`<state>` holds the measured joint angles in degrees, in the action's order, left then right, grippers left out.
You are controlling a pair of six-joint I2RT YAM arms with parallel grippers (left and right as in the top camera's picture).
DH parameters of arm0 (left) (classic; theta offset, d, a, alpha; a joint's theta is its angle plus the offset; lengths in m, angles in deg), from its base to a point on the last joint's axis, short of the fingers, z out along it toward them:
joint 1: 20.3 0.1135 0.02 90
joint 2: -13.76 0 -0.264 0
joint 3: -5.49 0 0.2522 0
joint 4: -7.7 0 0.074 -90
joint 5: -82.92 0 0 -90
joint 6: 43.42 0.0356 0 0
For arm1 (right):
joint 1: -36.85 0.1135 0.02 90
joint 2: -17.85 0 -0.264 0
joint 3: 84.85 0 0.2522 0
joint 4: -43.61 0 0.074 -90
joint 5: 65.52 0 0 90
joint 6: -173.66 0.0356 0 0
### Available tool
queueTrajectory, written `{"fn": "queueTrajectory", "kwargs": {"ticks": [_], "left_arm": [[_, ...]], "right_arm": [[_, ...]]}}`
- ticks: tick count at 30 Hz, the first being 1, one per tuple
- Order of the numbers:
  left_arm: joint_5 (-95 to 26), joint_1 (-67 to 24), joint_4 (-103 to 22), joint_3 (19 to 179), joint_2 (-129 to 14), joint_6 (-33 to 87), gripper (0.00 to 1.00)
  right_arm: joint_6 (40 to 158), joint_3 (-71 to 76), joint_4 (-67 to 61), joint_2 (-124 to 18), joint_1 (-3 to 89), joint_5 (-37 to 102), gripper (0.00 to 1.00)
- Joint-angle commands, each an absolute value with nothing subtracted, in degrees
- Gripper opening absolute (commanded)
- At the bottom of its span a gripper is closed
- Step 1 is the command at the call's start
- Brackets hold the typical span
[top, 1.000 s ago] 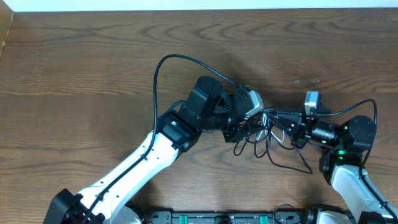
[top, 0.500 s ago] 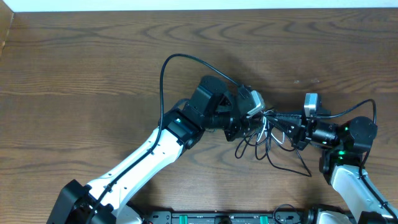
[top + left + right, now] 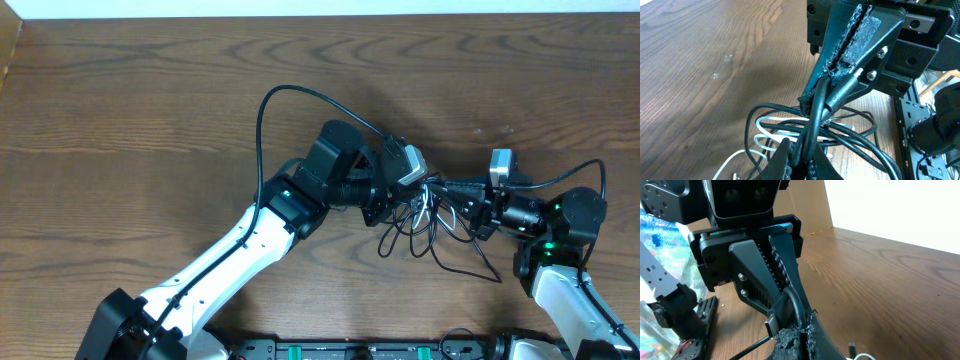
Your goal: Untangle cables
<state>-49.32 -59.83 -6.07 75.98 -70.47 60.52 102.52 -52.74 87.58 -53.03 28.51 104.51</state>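
A robotics lab: a left arm (image 3: pixel 230 255) and right arm (image 3: pixel 556 292) by a rail (image 3: pixel 360 352) at a wood-grain table (image 3: pixel 150 100).

Right claw (image 3: pixel 803 331) pinching black cable (image 3: pixel 793 299), left claw (image 3: pixel 789 315) opposite, wooden table (image 3: pixel 880 280)

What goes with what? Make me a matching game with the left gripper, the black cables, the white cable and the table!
Things:
1. left gripper
2. black cables
3. white cable
4. table

Descriptions:
A. brown wood grain
B. peeking out from under darker loops
C. clamped shut on a dark strand
D. looped together in a tangle

Pairs: 1-C, 2-D, 3-B, 4-A
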Motion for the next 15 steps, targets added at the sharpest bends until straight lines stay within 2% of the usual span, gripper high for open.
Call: {"fn": "queueTrajectory", "kwargs": {"ticks": [1,15], "left_arm": [[-51.46,-59.13,-6.03,77.33,-69.11,60.82,0.08],[-49.03,-56.2,-9.28,77.33,-64.7,60.82,0.07]], "right_arm": [[102.08,-51.91,87.76,-53.03,28.47,103.72,0.01],[102.47,-51.91,87.71,-53.03,27.05,102.39,0.01]]}}
